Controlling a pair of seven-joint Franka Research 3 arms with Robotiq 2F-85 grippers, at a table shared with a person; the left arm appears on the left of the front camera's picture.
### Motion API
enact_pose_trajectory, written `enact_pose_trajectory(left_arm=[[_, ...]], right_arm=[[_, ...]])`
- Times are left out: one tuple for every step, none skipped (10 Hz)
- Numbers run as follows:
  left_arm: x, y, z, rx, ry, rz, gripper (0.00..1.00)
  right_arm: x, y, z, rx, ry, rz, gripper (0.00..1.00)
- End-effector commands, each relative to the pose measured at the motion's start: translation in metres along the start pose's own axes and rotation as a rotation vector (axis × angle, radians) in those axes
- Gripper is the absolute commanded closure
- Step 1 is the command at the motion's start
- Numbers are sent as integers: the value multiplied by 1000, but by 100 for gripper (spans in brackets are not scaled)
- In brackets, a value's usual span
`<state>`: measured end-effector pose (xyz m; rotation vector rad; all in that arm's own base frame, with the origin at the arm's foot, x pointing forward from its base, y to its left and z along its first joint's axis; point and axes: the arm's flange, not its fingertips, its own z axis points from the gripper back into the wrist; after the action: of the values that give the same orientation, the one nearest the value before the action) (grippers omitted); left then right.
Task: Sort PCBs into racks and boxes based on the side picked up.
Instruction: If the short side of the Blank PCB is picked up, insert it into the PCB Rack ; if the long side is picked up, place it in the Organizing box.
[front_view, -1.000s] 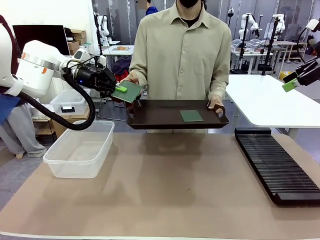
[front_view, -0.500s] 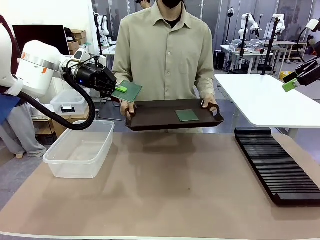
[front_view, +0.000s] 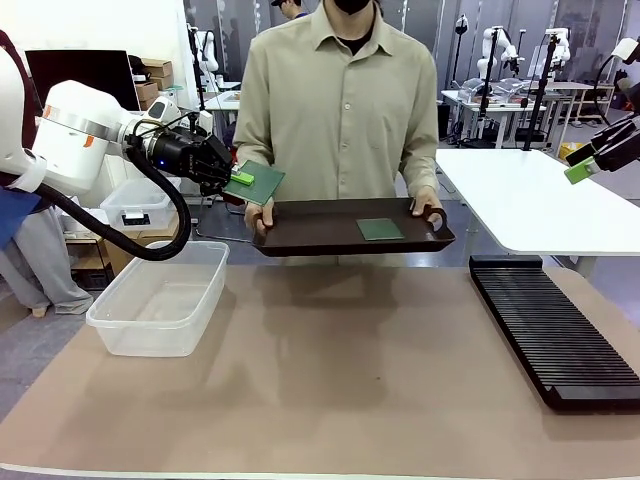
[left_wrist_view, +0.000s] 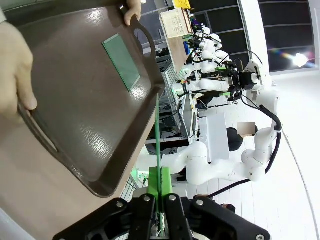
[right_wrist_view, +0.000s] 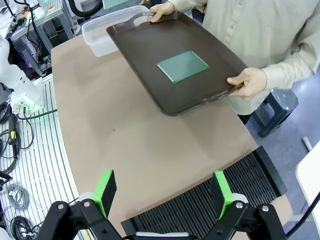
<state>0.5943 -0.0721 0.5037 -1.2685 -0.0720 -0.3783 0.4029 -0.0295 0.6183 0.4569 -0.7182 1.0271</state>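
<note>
My left gripper is shut on the edge of a green PCB, holding it in the air at the left end of the dark brown tray. In the left wrist view the held PCB appears edge-on between the green pads. A second green PCB lies flat on the tray, which a person holds by both handles. It also appears in the right wrist view as the PCB on the tray. My right gripper is open, high at the right. The black slotted rack lies at the right, the clear box at the left.
The person stands at the table's far side, hands on the tray. A white table stands behind the rack. A smaller clear container sits behind the box. The brown tabletop lies bare in the middle.
The person has shifted the tray slightly, first left and now back to the right. My left gripper stays put with the PCB. The right arm has not moved.
</note>
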Motion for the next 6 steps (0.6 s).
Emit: enact_pose_trajectory(left_arm=[[0,-2,6,40,56,25,97],[0,-1,14,111,96,54,97],[-3,-4,24,211,107,53,97],[-6,-2,34,304,145,127,97],[-13,4,46,452,162,176,97],[-20,9,49,533,172,213,97]], right_arm=[[0,-1,-1,18,-15,9,0],[0,-1,-1,18,-15,9,0],[0,-1,-1,18,-15,9,0],[0,-1,-1,18,-15,9,0],[0,-1,-1,18,-15,9,0],[0,-1,-1,18,-15,9,0]])
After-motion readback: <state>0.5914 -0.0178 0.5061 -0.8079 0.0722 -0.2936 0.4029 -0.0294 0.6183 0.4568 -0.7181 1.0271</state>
